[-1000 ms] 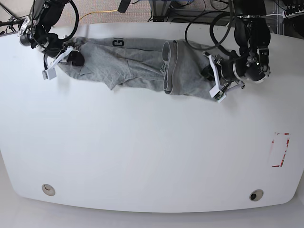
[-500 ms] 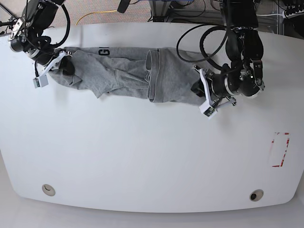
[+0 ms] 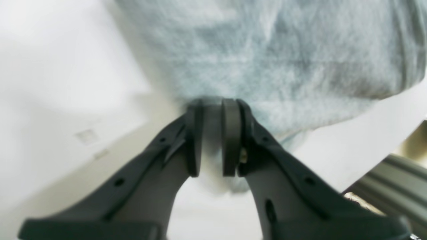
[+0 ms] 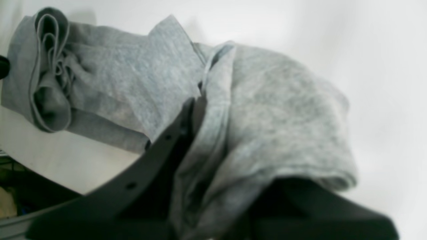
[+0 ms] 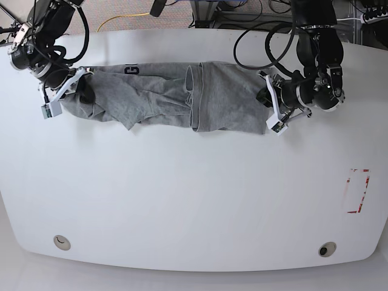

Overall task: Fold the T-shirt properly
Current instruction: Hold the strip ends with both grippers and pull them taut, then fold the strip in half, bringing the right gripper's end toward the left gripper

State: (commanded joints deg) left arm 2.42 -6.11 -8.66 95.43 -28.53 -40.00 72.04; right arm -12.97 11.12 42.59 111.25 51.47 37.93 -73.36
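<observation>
White table (image 5: pixel 182 200); red-edged marking (image 5: pixel 357 191) near right edge; two round fittings (image 5: pixel 60 242) along front edge.

Light is bright and even, falling from above, and the white table (image 5: pixel 182 194) reads almost blown out with only faint, soft shadows under the T-shirt (image 5: pixel 163 97). The base view is sharp in the middle, but the table's edges bow outward from wide-lens distortion. Both wrist views are soft and smeared: the cloth weave blurs, the near dark fingers (image 3: pixel 230 140) are out of focus, and the table glares white.
</observation>
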